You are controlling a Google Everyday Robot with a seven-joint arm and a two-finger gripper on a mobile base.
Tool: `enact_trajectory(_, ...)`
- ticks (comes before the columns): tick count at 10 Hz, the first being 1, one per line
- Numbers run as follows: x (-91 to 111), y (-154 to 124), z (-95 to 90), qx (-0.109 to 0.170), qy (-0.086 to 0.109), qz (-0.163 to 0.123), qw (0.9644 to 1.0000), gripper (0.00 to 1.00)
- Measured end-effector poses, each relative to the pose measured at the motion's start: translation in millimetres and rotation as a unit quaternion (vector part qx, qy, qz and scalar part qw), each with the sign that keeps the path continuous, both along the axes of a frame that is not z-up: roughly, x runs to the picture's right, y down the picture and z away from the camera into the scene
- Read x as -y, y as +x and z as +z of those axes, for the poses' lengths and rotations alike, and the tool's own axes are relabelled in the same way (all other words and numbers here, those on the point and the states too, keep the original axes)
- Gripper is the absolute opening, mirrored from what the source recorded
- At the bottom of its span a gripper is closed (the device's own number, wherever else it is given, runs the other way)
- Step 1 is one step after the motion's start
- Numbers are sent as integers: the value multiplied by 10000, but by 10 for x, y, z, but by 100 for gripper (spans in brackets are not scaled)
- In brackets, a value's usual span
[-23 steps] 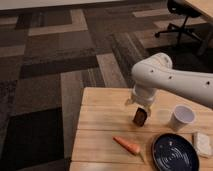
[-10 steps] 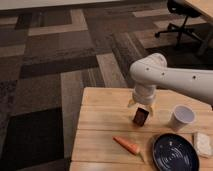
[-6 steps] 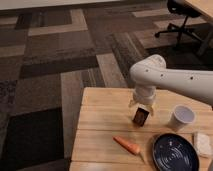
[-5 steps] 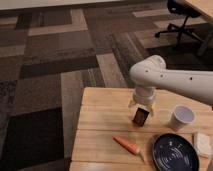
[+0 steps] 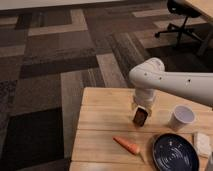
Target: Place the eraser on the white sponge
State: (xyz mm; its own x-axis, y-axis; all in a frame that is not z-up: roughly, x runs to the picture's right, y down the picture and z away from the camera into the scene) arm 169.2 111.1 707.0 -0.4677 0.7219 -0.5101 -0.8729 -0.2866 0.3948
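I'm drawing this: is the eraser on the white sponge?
No, the eraser sits directly under the gripper, apart from the white sponge at the picture's right edge.

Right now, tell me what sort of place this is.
Most likely an office. Patterned carpet tiles cover the floor, and a wheeled office chair stands at the far right. The gripper hangs over a plain wooden table, right at the eraser.

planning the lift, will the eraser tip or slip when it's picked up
The eraser is a small compact block, so probably light and stiff. It seems to stand on end on the wooden table, so a sideways nudge may tip it. The gripper hangs right over its top.
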Motion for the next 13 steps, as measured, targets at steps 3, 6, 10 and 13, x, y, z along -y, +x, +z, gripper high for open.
enact_trajectory(3, 58, -250, -178, 213, 132, 178, 9995, 0)
enact_trajectory(6, 208, -181, -390, 399, 148, 206, 9989, 0)
enact_trajectory(10, 416, 213, -917, 400, 172, 259, 9987, 0)
enact_trajectory(13, 415, 192, -913, 421, 170, 270, 9986, 0)
